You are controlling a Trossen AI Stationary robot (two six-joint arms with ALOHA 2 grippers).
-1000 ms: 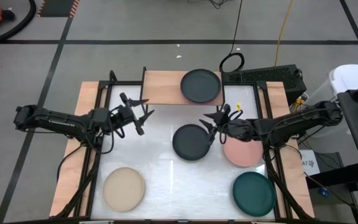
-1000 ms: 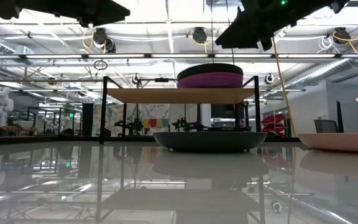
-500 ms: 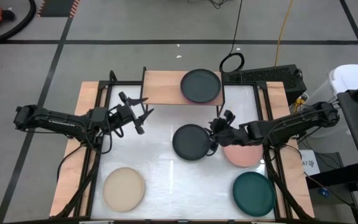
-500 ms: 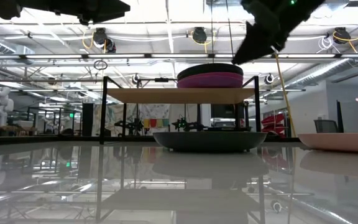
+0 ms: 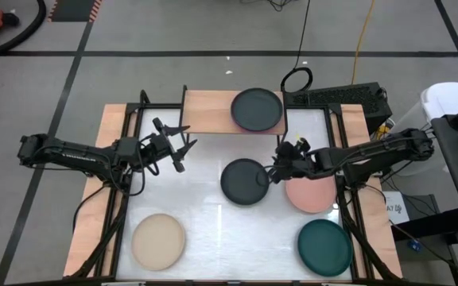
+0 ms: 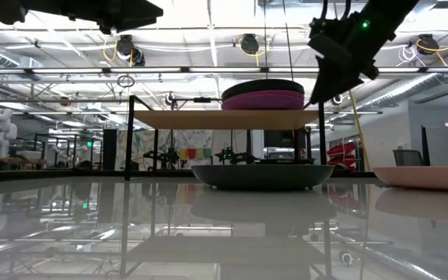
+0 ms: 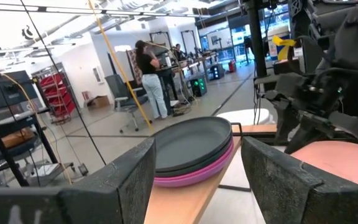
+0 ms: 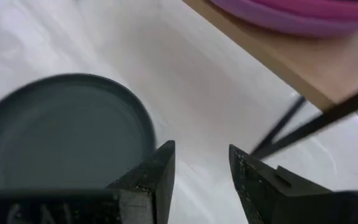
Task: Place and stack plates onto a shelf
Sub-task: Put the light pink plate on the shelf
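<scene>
The shelf point(image 5: 211, 112) stands at the table's far edge and carries a stack of plates point(image 5: 257, 109), dark ones on top of purple point(image 7: 191, 155). A charcoal plate point(image 5: 245, 181) lies flat mid-table, with a salmon plate point(image 5: 312, 195) to its right. A dark teal plate point(image 5: 324, 246) and a beige plate point(image 5: 158, 241) lie near the front edge. My right gripper point(image 5: 276, 170) hovers open just off the charcoal plate's right rim point(image 8: 145, 134), fingers tipped down. My left gripper point(image 5: 183, 147) waits open in the air left of centre.
The shelf's black legs point(image 8: 303, 124) stand close beyond my right gripper. The left half of the shelf top point(image 5: 205, 111) is bare wood. The white table shows bare between the beige plate and the charcoal plate. People stand in the room behind point(image 7: 151, 78).
My right gripper has come down from above toward the charcoal plate's right rim and tipped its fingers downward. The plates and my left arm have stayed where they were.
</scene>
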